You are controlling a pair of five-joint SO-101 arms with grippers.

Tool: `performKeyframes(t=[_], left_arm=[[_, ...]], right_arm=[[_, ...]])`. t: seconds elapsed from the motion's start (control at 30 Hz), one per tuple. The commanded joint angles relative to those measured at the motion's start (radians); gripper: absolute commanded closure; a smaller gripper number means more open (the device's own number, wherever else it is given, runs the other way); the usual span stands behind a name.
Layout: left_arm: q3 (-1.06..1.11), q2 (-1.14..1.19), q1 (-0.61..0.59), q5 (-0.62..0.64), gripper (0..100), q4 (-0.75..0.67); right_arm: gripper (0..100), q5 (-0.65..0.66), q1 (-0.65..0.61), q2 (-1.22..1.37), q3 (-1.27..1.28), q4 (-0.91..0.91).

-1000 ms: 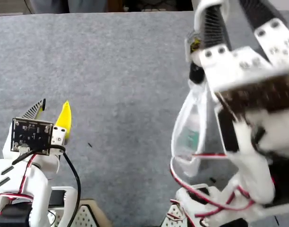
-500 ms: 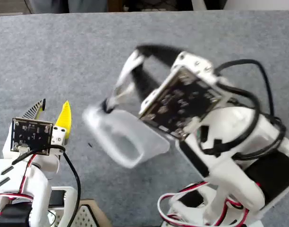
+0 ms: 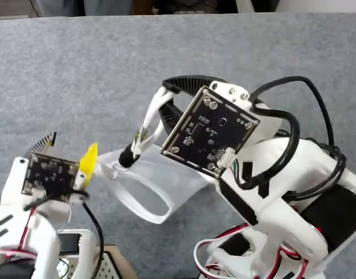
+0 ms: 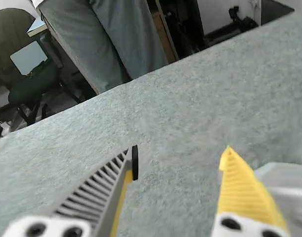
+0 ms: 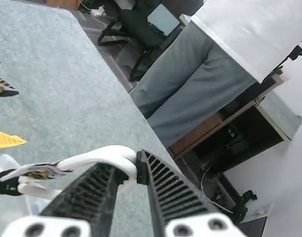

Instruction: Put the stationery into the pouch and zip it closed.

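Two claws: R claw (image 5: 137, 170) clenched on pouch strap (image 5: 87, 159) (white loop), L claw (image 4: 180, 155) spread.

- We see a table (image 3: 108, 70) covered edge to edge in grey felt-like fabric.
- A clear pouch (image 3: 166, 179) is low over its near middle; we can't tell whether it rests on the fabric.

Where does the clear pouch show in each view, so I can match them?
High view: the pouch mid-picture, its strap in the right gripper.
Left wrist view: a pale corner of it beside the yellow finger.
Right wrist view: the strap clamped in that gripper.
Shared landmark: the left gripper's yellow finger, in all three.
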Motion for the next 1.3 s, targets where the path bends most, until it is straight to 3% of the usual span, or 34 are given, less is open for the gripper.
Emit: performKeyframes(t=[0.0,0.37,0.53,0.67,0.83,1.07,1.27], left_arm=[[-0.097,0.0,-0.001,-0.091,71,0.081],[-0.177,0.0,0.008,-0.417,71,0.281],[-0.177,-0.069,0.113,-0.543,71,0.39],[-0.166,-0.192,0.2,-0.546,71,0.388],[-0.114,-0.253,0.219,-0.605,71,0.382],[0.028,-0.29,0.223,-0.626,71,0.181],[0.122,-0.29,0.229,-0.626,71,0.152]], right_arm=[[98.6,-0.003,-0.009,-0.005,-0.035,0.009],[98.6,-0.003,-0.009,-0.005,-0.035,0.025],[98.6,-0.003,-0.009,-0.004,-0.035,0.046],[98.6,-0.003,-0.011,-0.004,-0.027,0.046],[98.6,-0.005,-0.014,0.002,-0.025,0.055],[98.6,-0.011,-0.083,0.002,-0.025,0.068],[98.6,-0.011,-0.084,0.002,-0.024,0.069]])
